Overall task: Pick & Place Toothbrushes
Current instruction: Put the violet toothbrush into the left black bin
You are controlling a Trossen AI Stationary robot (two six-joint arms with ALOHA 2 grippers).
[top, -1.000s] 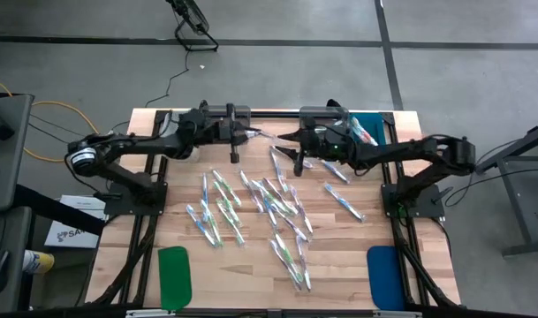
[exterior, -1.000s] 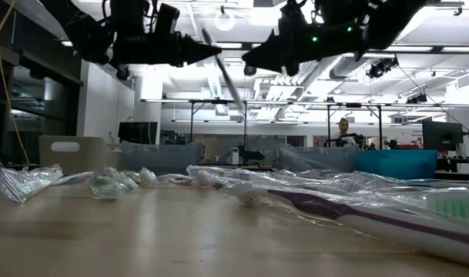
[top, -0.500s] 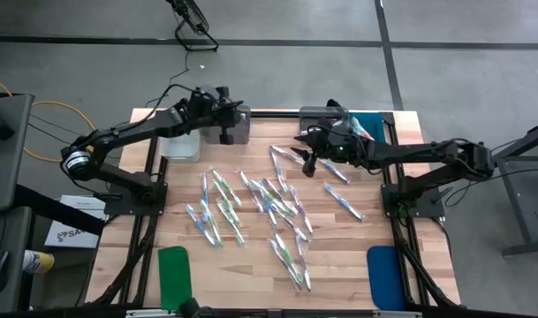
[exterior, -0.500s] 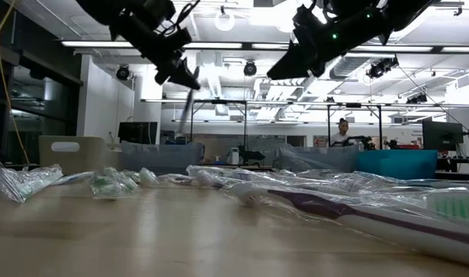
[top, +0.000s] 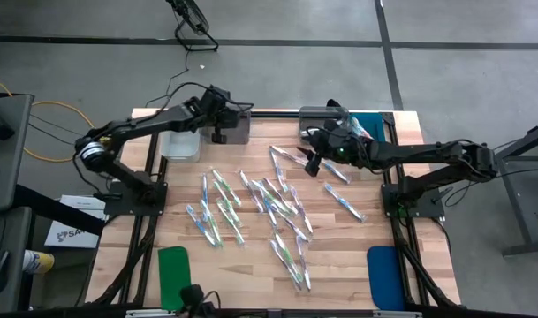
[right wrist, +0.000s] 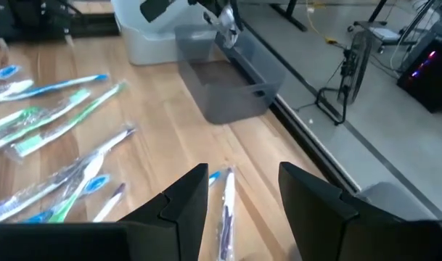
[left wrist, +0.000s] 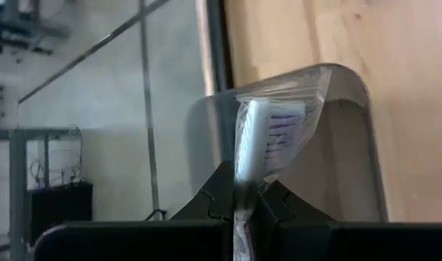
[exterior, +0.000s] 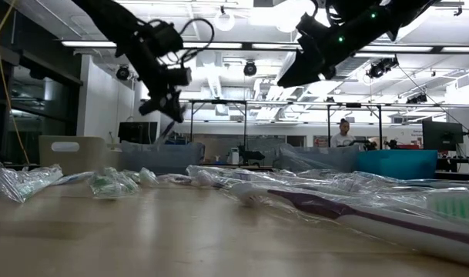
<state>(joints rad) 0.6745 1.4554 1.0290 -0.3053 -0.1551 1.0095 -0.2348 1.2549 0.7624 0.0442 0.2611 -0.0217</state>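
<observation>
Wrapped purple toothbrush pinched upright in left gripper, over grey bin at table's 11 o'clock; L arm stretched across from 9, wrist angled down; loose toothbrushes scattered mid-table; right gripper hovers at 1 o'clock, fingers apart, holding nothing.

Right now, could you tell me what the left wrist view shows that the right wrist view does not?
Only the left wrist view shows, close up, the wrapped toothbrush with purple bristles pinched in the left gripper, above the grey bin. Only the right wrist view shows the loose toothbrushes scattered on the table, the white bin and the right gripper, jaws open and empty. Both show the grey bin and the wooden table.
</observation>
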